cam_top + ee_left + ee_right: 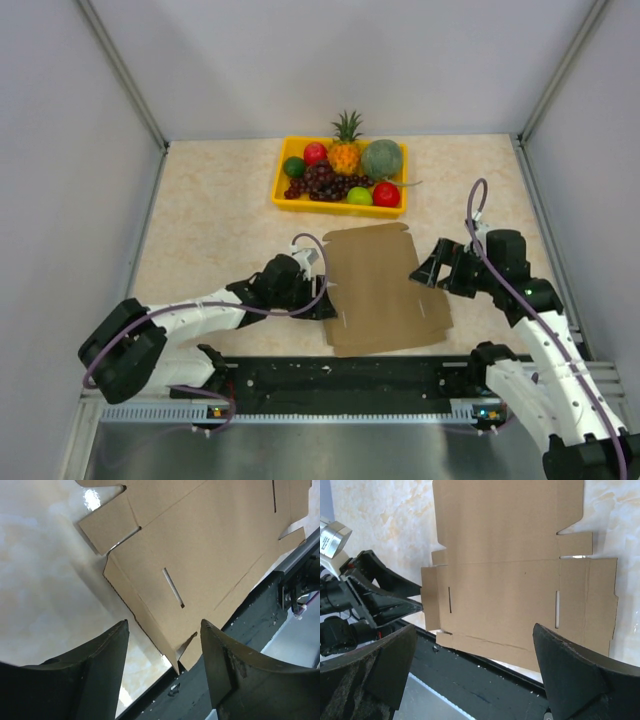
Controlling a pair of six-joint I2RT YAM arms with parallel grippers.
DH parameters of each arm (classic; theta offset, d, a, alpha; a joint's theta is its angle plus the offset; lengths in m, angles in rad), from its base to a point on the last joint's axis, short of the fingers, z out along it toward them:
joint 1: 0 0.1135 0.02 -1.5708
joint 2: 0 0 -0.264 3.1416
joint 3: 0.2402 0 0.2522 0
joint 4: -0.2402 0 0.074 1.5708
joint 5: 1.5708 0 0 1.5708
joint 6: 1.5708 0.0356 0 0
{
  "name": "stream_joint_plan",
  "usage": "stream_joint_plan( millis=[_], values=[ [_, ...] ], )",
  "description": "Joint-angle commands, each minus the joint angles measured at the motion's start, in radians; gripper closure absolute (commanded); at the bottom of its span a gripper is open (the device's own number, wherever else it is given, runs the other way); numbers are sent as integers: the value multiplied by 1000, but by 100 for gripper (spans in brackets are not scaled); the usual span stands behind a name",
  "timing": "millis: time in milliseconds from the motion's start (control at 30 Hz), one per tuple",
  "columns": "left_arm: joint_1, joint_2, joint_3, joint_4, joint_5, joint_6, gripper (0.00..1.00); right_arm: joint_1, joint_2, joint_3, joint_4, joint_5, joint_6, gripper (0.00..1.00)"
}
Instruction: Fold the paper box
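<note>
- Left jaws stand apart, low at the left side of the paper box point(385, 290); in the left wrist view, the blank's near-left corner lies between the two fingers point(100, 670). Contact with the cardboard cannot be confirmed.
- Right jaws also stand apart and hold nothing, positioned beside the blank's right edge.
- Paper box location: flat and unfolded on the counter point(210, 220), at the middle of the near edge, with its near flap against the black base rail point(340, 375).
- A yellow fruit tray point(281, 185) sits at the middle of the far edge, apart from the blank.
- Step in hand, as judged: approach for the first fold; no panel is raised yet.
- Next move: slide a finger under a side flap, lift it along its crease, and hold the main panel down with the other arm.
</note>
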State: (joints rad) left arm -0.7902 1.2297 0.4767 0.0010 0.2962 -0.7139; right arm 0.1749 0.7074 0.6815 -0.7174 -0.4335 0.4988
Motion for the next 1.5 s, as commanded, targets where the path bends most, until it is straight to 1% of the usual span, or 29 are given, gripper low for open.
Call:
stream_joint_plan(
  millis=[0,100,133,200,233,267,333,400,433,467,500,567,600,667,733,767,867,967,1000,1033,1100,1133,1167,1200,1233,1267,1300,1333,1467],
  values=[
    [-18,33,-15,155,-29,-16,41,21,-11,13,42,-31,-19,1],
    [-21,50,-13,160,-52,11,53,61,1,24,41,-13,-39,1],
    [-23,62,-12,156,-60,30,61,77,13,27,42,1,-40,1],
    [-21,70,-10,145,-60,48,69,138,35,38,42,53,-46,1],
    [-24,70,-10,140,-62,60,74,161,59,42,42,71,-49,1],
    [-23,71,-12,130,-72,65,76,184,72,47,50,106,-51,1],
    [-26,74,-13,116,-91,77,76,264,105,70,55,154,-49,1],
    [-27,80,-12,94,-115,82,70,326,164,105,55,199,-49,1],
    [-27,83,-13,91,-121,80,63,343,178,116,56,206,-51,1],
    [-27,82,-18,97,-123,82,60,353,197,122,59,216,-49,1],
    [-27,77,-29,120,-115,82,62,359,202,128,73,219,-42,1],
    [-26,74,-36,135,-115,83,68,367,207,128,91,214,-36,1],
    [-27,73,-38,142,-109,96,76,370,210,124,105,213,-34,1],
    [-27,65,-38,142,-108,106,84,373,219,122,113,214,-40,1],
    [-27,34,-41,140,-111,128,96,385,230,122,125,216,-60,1],
    [-27,21,-43,137,-114,139,100,388,234,121,131,217,-72,1],
    [-27,-56,-49,129,-77,214,100,394,254,124,174,204,-106,3],
    [-27,-159,-36,80,12,319,100,417,257,115,272,148,-164,9],
    [-26,-220,-30,64,29,377,100,422,260,112,300,127,-183,12],
    [-26,-251,-24,12,41,402,100,426,265,112,334,72,-233,14],
    [-27,-332,3,-47,64,476,100,460,271,119,412,36,-307,17],
    [-27,-355,19,-71,70,496,100,474,280,128,432,20,-391,17],
    [-27,-380,48,-119,89,516,100,479,293,148,470,-2,-432,17],
    [-27,-415,60,-133,95,560,100,480,305,162,483,-25,-475,18],
    [-27,-432,69,-134,98,574,100,480,317,183,484,-71,-564,18],
    [-26,-447,89,-136,109,590,100,482,348,232,486,-105,-606,19],
    [-26,-464,109,-159,116,626,100,480,362,254,492,-137,-649,23],
    [-26,-470,128,-171,121,645,100,482,378,277,493,-208,-739,26],
    [-26,-447,223,-236,106,689,100,502,431,439,432,-244,-839,27]
  ],
)
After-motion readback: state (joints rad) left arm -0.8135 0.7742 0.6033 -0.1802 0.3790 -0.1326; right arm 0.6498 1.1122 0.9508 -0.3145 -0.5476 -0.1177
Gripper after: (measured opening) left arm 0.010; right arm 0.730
